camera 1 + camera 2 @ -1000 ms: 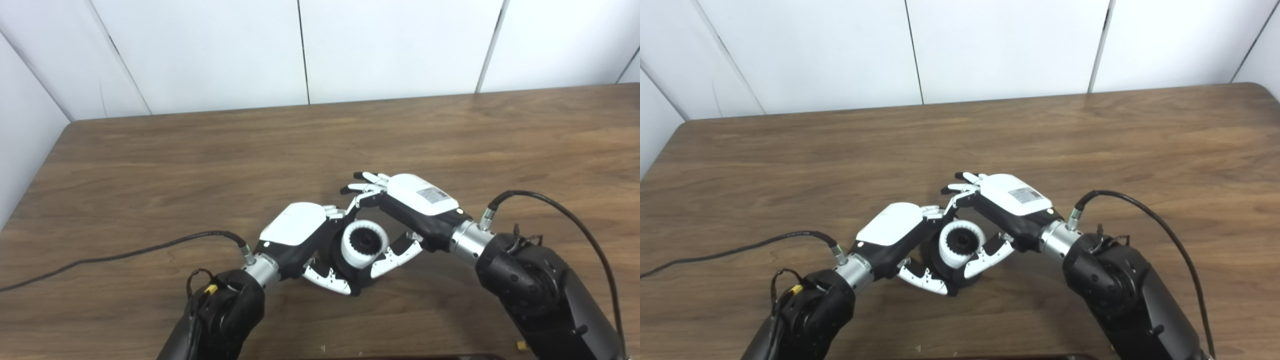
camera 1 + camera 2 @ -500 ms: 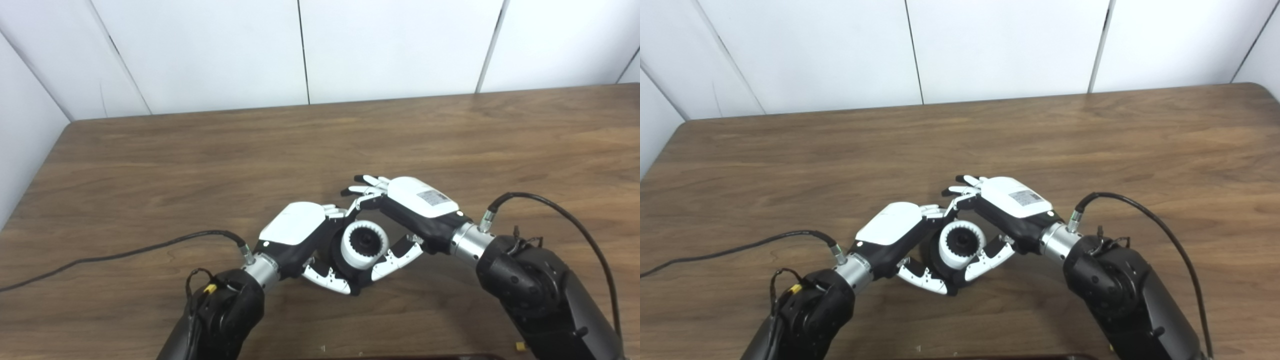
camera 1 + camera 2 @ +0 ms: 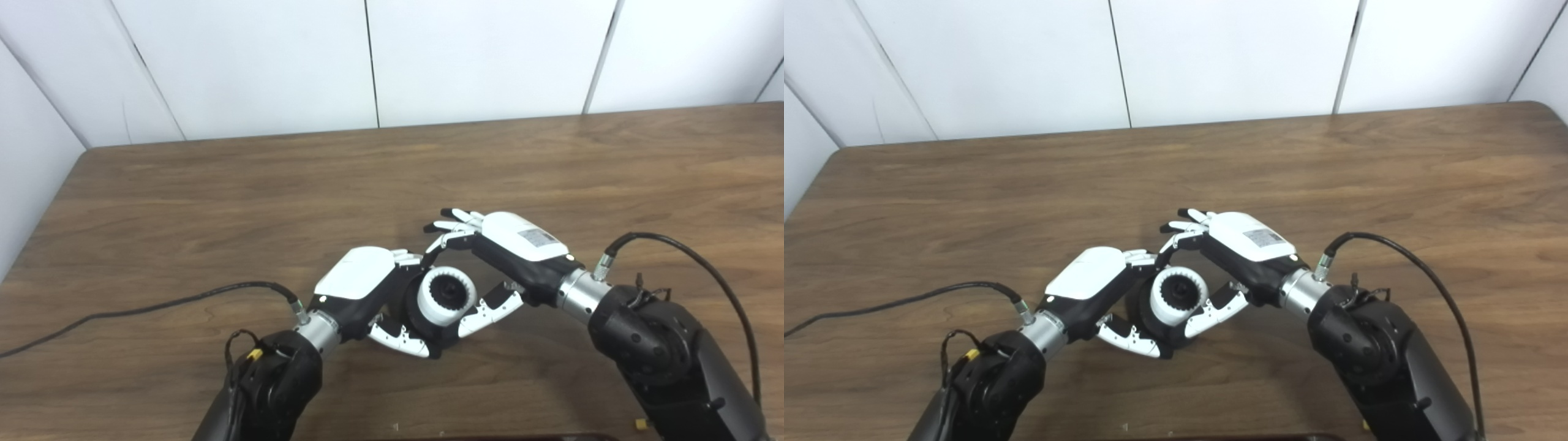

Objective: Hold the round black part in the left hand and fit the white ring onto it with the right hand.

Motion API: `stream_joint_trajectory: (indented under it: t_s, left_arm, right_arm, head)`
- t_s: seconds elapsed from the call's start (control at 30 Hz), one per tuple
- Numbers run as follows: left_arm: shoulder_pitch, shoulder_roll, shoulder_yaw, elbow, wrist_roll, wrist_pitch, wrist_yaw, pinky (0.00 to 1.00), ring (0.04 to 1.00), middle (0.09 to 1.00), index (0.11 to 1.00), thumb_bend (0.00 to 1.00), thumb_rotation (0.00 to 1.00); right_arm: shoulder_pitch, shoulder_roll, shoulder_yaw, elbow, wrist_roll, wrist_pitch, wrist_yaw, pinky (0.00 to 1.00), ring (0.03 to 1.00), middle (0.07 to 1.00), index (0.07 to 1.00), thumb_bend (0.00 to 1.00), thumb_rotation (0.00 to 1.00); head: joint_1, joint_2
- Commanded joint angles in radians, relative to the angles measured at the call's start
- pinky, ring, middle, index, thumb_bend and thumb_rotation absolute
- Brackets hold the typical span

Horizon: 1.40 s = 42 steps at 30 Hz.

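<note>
Low in the centre of the frame, both forearms angle inward over the tabletop [image 3: 184, 202]. The left robot hand [image 3: 367, 288] curls around the round black part [image 3: 422, 321], which carries the white ring [image 3: 447, 297] on its face. The right robot hand [image 3: 508, 251] has its fingers [image 3: 450, 226] spread above the ring and its thumb below, seemingly touching the rim, though contact is unclear.
</note>
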Motion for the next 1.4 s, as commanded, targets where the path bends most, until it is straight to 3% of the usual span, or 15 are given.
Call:
stream_joint_trajectory:
  t_s: [0.0, 0.17, 0.67, 1.13, 1.27, 1.37]
  left_arm:
    - [-0.018, -0.001, 0.011, -0.035, 0.009, -0.013, 0.035, 0.84, 0.905, 0.865, 0.750, 0.89, 0.39]
    - [-0.009, 0.003, 0.019, -0.038, 0.008, -0.018, 0.044, 0.84, 0.898, 0.859, 0.750, 0.91, 0.37]
    - [-0.016, 0.032, 0.052, -0.081, -0.003, 0.038, -0.056, 0.85, 0.905, 0.877, 0.814, 1.00, 0.42]
    - [0.001, 0.068, 0.096, -0.102, -0.054, 0.061, -0.078, 0.82, 0.909, 0.892, 0.897, 1.00, 0.43]
    - [0.003, 0.081, 0.117, -0.117, -0.081, 0.093, -0.099, 0.81, 0.918, 0.910, 0.944, 1.00, 0.42]
    - [0.007, 0.083, 0.147, -0.134, -0.121, 0.138, -0.115, 0.83, 0.943, 0.943, 0.984, 1.00, 0.42]
  right_arm:
    - [-0.024, 0.002, -0.021, -0.003, 0.014, -0.022, -0.035, 1.00, 0.991, 0.904, 0.698, 0.95, 0.42]
    - [-0.029, 0.002, -0.033, 0.001, 0.014, -0.012, -0.041, 1.00, 0.990, 0.904, 0.697, 0.96, 0.42]
    - [-0.036, -0.007, -0.072, 0.003, 0.016, -0.010, -0.045, 1.00, 0.987, 0.898, 0.685, 0.97, 0.41]
    - [-0.029, -0.009, -0.114, 0.002, 0.024, 0.007, -0.050, 0.97, 0.973, 0.895, 0.687, 0.98, 0.40]
    - [-0.019, -0.003, -0.141, 0.003, 0.049, 0.017, -0.059, 0.98, 0.968, 0.896, 0.738, 0.99, 0.39]
    - [-0.006, 0.001, -0.167, -0.002, 0.080, 0.031, -0.066, 0.95, 0.954, 0.912, 0.833, 0.99, 0.40]
  head:
    - [0.000, 0.000]
    - [0.003, -0.001]
    - [0.013, -0.011]
    - [0.017, -0.027]
    - [0.014, -0.033]
    - [0.012, -0.040]
